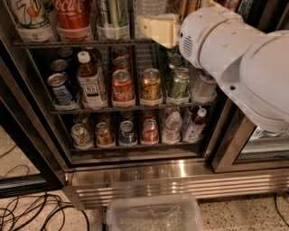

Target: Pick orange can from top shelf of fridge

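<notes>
The fridge (180, 178) stands open, with wire racks of drinks above a ribbed steel base. The top shelf (67, 43) runs across the top of the view, with bottles and tall cans in clear cup holders. The orange can (183, 6) shows as a slim copper-orange strip at the top edge, right of a clear bottle (148, 7); the arm hides its lower part. My gripper (156, 29), a cream-coloured piece at the end of the big white arm (230, 58), is in front of the top shelf's rail, just below and left of the orange can.
The middle rack holds short cans: a red cola can (122, 85), an orange can (151, 84) and a green can (179, 82). A lower rack holds more cans and bottles. A clear plastic bin (153, 216) sits on the floor in front. Cables (27, 212) lie at the lower left.
</notes>
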Available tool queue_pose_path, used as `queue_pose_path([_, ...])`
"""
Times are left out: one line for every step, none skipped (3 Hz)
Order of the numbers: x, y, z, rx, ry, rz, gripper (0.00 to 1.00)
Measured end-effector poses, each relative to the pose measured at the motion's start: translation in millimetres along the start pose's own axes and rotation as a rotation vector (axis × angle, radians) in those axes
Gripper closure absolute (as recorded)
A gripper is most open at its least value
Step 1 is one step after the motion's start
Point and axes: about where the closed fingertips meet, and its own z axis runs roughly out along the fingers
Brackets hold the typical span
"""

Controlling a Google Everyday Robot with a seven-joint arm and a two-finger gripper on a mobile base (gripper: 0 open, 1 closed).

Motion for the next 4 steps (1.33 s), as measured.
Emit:
queue_pose_path([4.7, -6.4, -0.8, 0.038, -0.002, 0.003, 0.29])
queue_pose_path([13.8, -17.6, -4.2, 0.085, 0.005, -0.003, 0.31])
queue_pose_path([15.9, -26.8, -2.5, 0.133, -0.006, -0.019, 0.31])
queue_pose_path([11.2, -38.5, 2.5, 0.184, -0.032, -0.034, 0.32])
